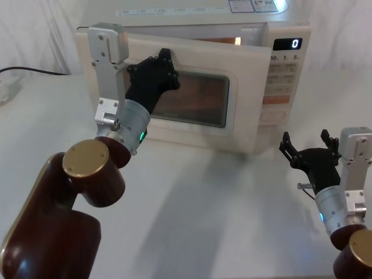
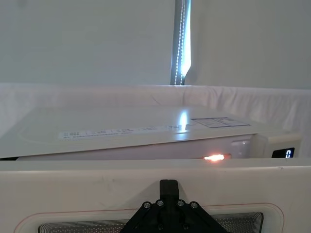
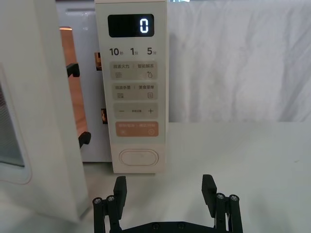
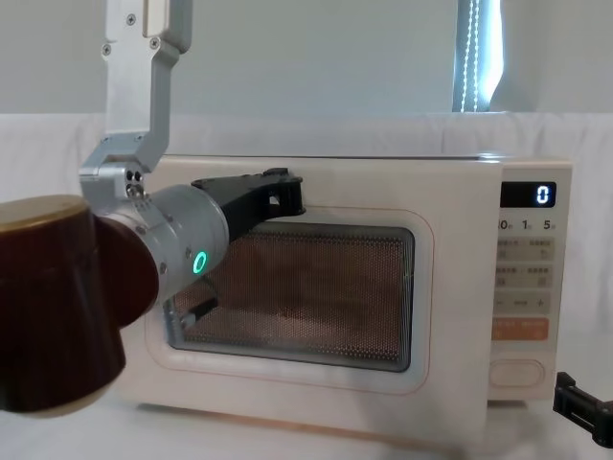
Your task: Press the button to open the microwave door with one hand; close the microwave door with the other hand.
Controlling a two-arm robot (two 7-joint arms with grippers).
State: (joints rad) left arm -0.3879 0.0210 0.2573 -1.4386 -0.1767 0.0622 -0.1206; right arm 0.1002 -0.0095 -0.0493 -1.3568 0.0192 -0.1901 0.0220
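— What is being carried by the white worktop (image 1: pixel 192 215)?

— The microwave (image 1: pixel 232 17) is being carried at its far side, cream and boxy, with a white 0 being shown on the black display (image 3: pixel 130 25) above the control panel on the right end.

— And the microwave door (image 1: pixel 197 99)?

— It is being held ajar, hinged on the left, its right edge swung out from the body; an orange glow is being seen through the gap at the top and beside the panel.

— Where is the left gripper (image 1: pixel 156 72) being kept?

— It is being pressed against the front of the door, at the upper left of the dark glass window (image 4: pixel 306 292), with a green ring being lit on its wrist. Its fingers are being kept closed.

— And the right gripper (image 3: pixel 165 189)?

— It is being held low over the worktop, in front of the panel and apart from it, fingers spread wide with nothing between them.

— The button (image 3: pixel 139 158)?

— It is being seen at the bottom of the panel, below the orange key (image 3: pixel 136 128), untouched.
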